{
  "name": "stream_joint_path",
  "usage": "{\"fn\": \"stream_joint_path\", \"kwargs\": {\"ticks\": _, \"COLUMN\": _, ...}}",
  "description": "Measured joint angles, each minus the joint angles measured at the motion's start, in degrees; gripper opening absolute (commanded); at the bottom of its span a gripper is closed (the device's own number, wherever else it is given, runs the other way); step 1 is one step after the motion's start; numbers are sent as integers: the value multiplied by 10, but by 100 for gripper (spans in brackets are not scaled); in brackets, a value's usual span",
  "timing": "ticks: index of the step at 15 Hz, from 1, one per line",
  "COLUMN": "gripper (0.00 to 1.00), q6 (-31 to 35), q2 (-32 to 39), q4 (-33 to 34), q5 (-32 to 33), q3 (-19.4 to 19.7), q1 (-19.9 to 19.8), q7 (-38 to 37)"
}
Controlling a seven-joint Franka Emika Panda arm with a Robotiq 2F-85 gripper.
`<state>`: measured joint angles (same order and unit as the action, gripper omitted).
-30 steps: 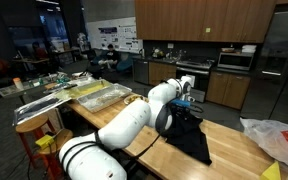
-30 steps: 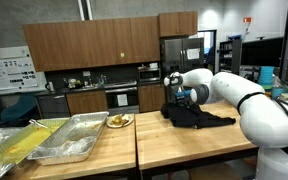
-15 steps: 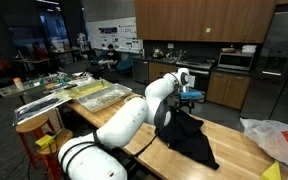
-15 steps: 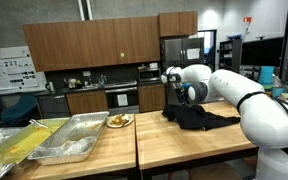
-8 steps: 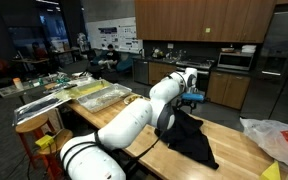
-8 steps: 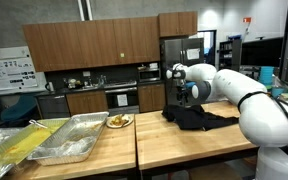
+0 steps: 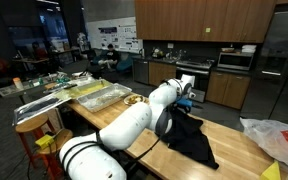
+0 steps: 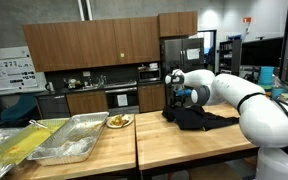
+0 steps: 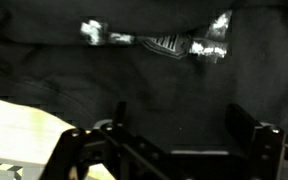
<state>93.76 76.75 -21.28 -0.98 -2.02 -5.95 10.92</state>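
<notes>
The gripper (image 9: pixel 179 140) stands released, its two dark fingers (image 9: pixel 114 128) spread wide at the bottom of the wrist view with nothing between them, pointing down just over a black crumpled cloth garment (image 9: pixel 154 85) that fills almost the whole frame. Whether the fingertips touch the fabric cannot be told. A white printed label (image 9: pixel 174 42) sewn into the garment shows near the upper middle of that view. In both exterior views the gripper (image 7: pixel 187 100) (image 8: pixel 176 100) hangs over the far end of the garment (image 7: pixel 191 140) (image 8: pixel 196 117), which lies in a loose heap on a light wooden table (image 8: pixel 179 142), right of centre in each frame. In an exterior view, shiny metal trays (image 8: pixel 72 140) sit at the lower left, and a small plate of yellowish food (image 8: pixel 119 121) rests between them and the garment. In an exterior view, a crinkled white plastic bag (image 7: pixel 272 135) lies at the right edge.
</notes>
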Motion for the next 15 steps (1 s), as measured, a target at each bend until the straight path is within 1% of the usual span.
{"fn": "stream_joint_path", "kwargs": {"ticks": 3, "gripper": 100, "q6": 64, "q2": 26, "q4": 0, "q5": -3, "q3": 0, "q1": 23, "q7": -108}}
{"fn": "stream_joint_path", "kwargs": {"ticks": 5, "gripper": 100, "q6": 94, "q2": 39, "q4": 2, "q5": -2, "q3": 1, "q1": 41, "q7": -182}}
{"fn": "stream_joint_path", "kwargs": {"ticks": 7, "gripper": 100, "q6": 115, "q2": 41, "q4": 1, "q5": -3, "q3": 0, "q1": 63, "q7": -221}}
{"fn": "stream_joint_path", "kwargs": {"ticks": 10, "gripper": 100, "q6": 150, "q2": 43, "q4": 0, "q5": -3, "q3": -1, "q1": 106, "q7": -226}}
{"fn": "stream_joint_path", "kwargs": {"ticks": 15, "gripper": 100, "q6": 158, "q2": 43, "q4": 0, "q5": 21, "q3": 2, "q1": 192, "q7": -165}}
